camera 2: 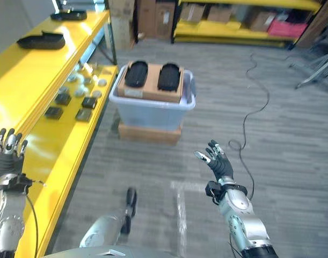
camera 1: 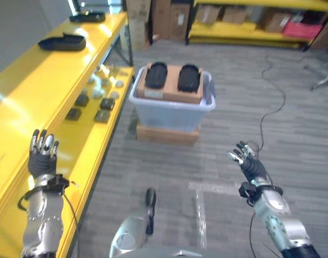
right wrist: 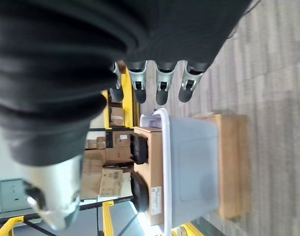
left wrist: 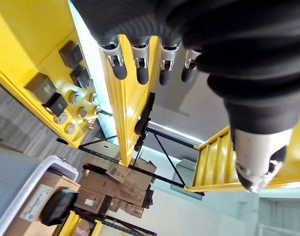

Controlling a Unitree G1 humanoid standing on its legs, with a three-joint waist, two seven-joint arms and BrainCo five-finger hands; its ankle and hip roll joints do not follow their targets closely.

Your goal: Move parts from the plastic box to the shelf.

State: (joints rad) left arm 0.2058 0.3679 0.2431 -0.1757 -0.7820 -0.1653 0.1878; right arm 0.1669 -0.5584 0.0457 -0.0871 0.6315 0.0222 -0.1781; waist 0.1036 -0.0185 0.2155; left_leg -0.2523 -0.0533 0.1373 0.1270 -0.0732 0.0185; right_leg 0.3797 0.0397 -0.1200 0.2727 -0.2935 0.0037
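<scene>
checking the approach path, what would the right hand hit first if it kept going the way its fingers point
Probably the plastic box. In its wrist view the open right hand points at the box wall, with bare floor between; depth is hard to judge.

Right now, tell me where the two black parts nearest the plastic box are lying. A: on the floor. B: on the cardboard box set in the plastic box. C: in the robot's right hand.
B: both black parts rest side by side on the cardboard box sitting in the plastic box.
</scene>
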